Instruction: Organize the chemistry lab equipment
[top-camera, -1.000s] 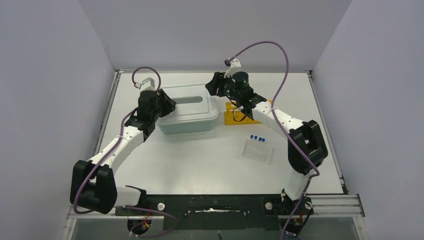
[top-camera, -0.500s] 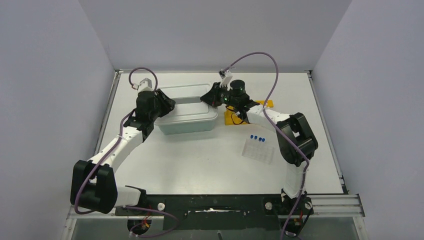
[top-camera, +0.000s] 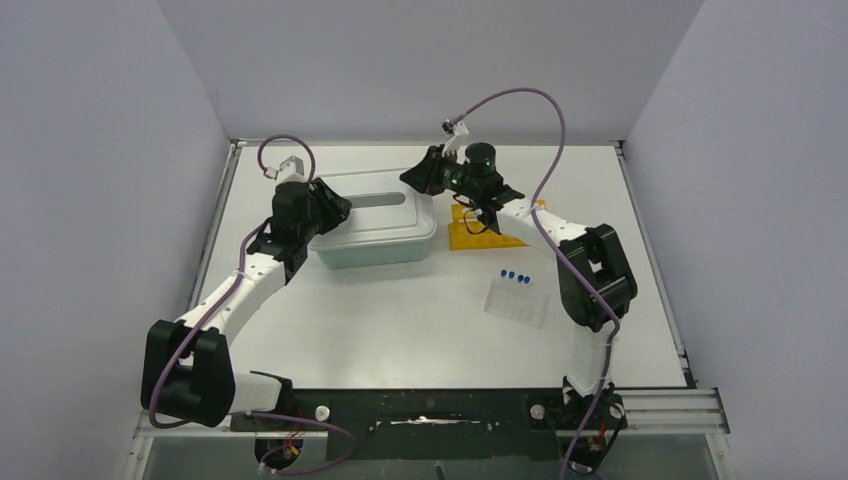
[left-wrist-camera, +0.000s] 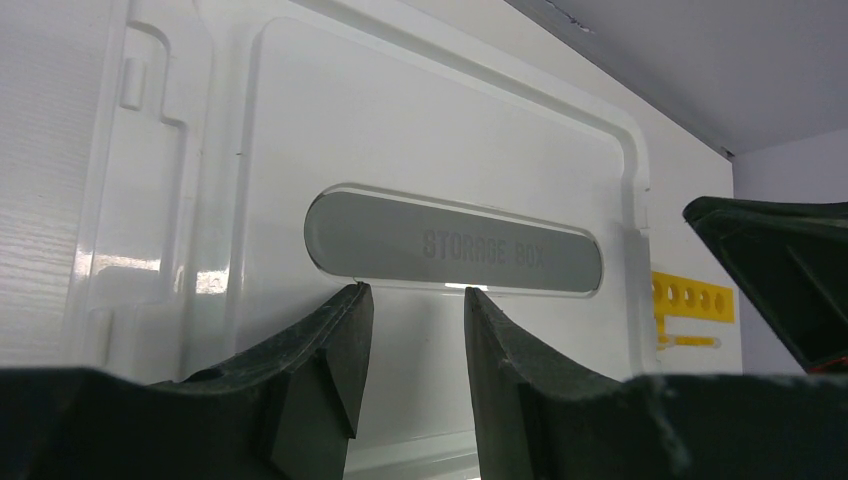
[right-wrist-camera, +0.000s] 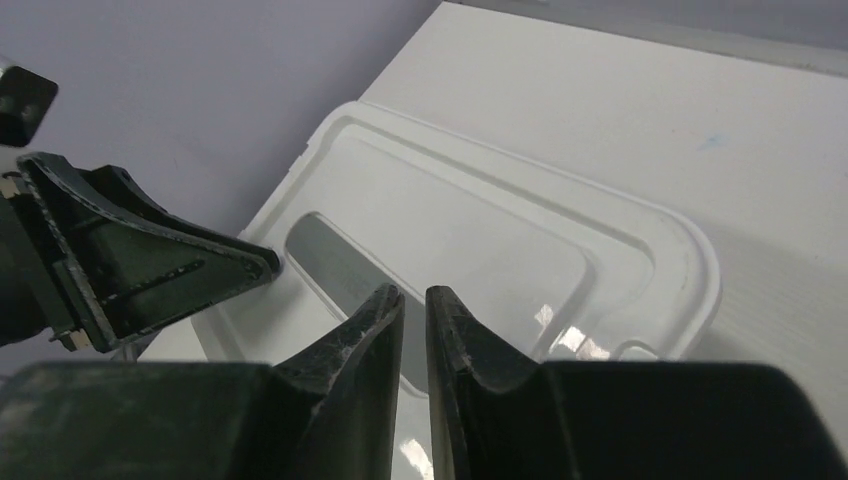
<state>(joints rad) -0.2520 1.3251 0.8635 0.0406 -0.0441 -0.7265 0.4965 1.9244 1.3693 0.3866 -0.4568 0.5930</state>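
Of the chemistry lab equipment, four blue-capped tubes (top-camera: 514, 277) show, standing in a clear rack (top-camera: 518, 302) right of centre. A teal tub (top-camera: 378, 250) wears a translucent white lid (top-camera: 385, 222) (left-wrist-camera: 440, 140) (right-wrist-camera: 520, 220) marked STORAGE BOX. My left gripper (top-camera: 337, 207) (left-wrist-camera: 415, 292) hovers over the lid's left end, open, nothing between its fingers. My right gripper (top-camera: 415, 178) (right-wrist-camera: 415, 295) hangs over the lid's right rear corner, nearly shut with a thin slit and nothing in it. Each wrist view shows the other gripper across the lid.
A yellow perforated rack (top-camera: 482, 230) (left-wrist-camera: 693, 298) lies just right of the tub, under the right forearm. Grey walls close in the table on three sides. The arm bases sit at the near edge.
The right gripper dipped towards the lid's right end, then rose a little, and its jaws closed from open to a slit. The left arm, tub and racks stayed put.
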